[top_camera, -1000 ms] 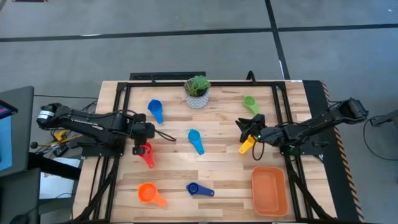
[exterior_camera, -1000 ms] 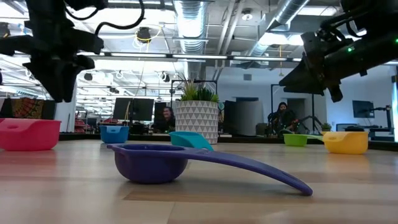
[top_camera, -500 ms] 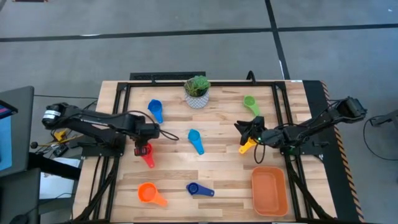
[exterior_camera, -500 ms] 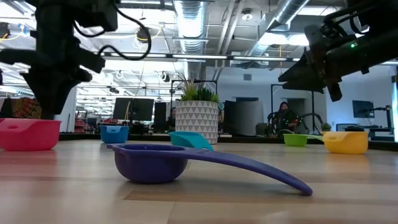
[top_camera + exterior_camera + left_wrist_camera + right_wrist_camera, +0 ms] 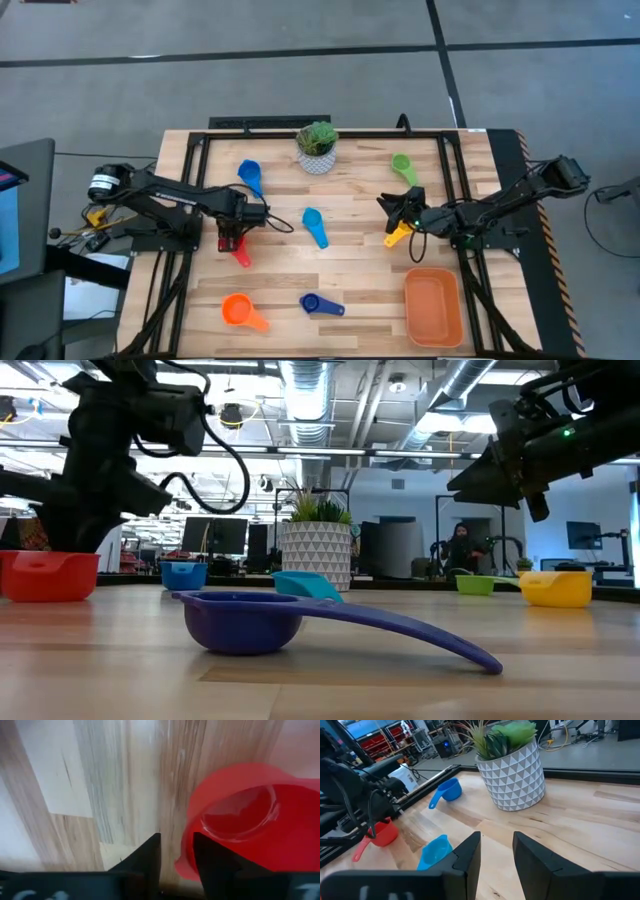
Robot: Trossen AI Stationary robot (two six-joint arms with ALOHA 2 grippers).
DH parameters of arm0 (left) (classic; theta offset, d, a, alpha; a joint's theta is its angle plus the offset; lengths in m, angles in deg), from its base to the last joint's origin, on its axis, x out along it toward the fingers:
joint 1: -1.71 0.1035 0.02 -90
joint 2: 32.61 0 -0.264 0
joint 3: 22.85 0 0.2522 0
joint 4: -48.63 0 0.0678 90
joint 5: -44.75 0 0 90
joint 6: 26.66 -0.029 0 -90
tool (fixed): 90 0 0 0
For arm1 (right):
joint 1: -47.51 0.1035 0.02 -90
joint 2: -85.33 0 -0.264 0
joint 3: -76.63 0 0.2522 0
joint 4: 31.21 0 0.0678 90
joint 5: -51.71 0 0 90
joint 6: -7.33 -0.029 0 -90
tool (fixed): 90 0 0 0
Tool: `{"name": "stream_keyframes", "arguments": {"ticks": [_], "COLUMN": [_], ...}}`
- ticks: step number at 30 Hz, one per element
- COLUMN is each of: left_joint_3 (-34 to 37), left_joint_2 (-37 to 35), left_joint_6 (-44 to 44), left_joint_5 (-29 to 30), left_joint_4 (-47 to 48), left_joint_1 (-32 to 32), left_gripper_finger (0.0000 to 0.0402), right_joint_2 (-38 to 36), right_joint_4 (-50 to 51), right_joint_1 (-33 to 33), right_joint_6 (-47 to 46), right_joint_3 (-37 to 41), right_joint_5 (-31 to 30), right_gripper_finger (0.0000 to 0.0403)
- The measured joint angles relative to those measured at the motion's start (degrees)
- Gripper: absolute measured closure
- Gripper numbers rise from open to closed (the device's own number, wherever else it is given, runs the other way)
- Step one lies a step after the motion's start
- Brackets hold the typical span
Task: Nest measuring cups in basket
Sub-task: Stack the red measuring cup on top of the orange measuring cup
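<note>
The pale wooden plank tabletop (image 5: 330, 275) carried the shallow orange rectangular plastic basket (image 5: 433, 306) at its near right corner, nothing inside it. The seven small plastic measuring cups lay scattered on the wood — none in the basket. The left gripper (image 5: 176, 854) was low over the red measuring cup (image 5: 237, 249) at left centre, jaws narrowly spread astride the bowl's rim. The right gripper (image 5: 404, 209) hung above the yellow measuring cup (image 5: 397, 235) — jaws slightly apart, holding nothing.
</note>
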Motion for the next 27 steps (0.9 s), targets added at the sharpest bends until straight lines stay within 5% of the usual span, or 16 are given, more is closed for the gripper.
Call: {"name": "stream_keyframes", "arguments": {"ticks": [6, 15, 21, 27], "left_joint_3": [-2.00, -12.56, -20.32, -21.41], "left_joint_2": [-0.11, -2.98, -4.44, -3.80], "left_joint_6": [0.56, 8.87, 17.95, 27.27], "left_joint_5": [0.24, 4.21, -5.01, -9.85], "left_joint_4": [1.85, 10.78, 13.30, 4.17], "left_joint_1": [-0.02, -6.76, -16.69, -26.53], "left_gripper_finger": [0.0391, 0.0398, 0.0399, 0.0400], "right_joint_2": [0.00, 0.00, -0.01, 0.00], "right_joint_4": [-0.39, -5.10, -6.83, -8.08], "right_joint_1": [0.00, 3.67, 6.34, 8.61], "right_joint_6": [-0.04, 0.81, 1.36, 1.46], "right_joint_3": [0.00, 0.00, 0.00, 0.00], "right_joint_5": [0.02, 0.20, -1.06, -3.16], "right_gripper_finger": [0.0277, 0.0301, 0.0313, 0.0324]}}
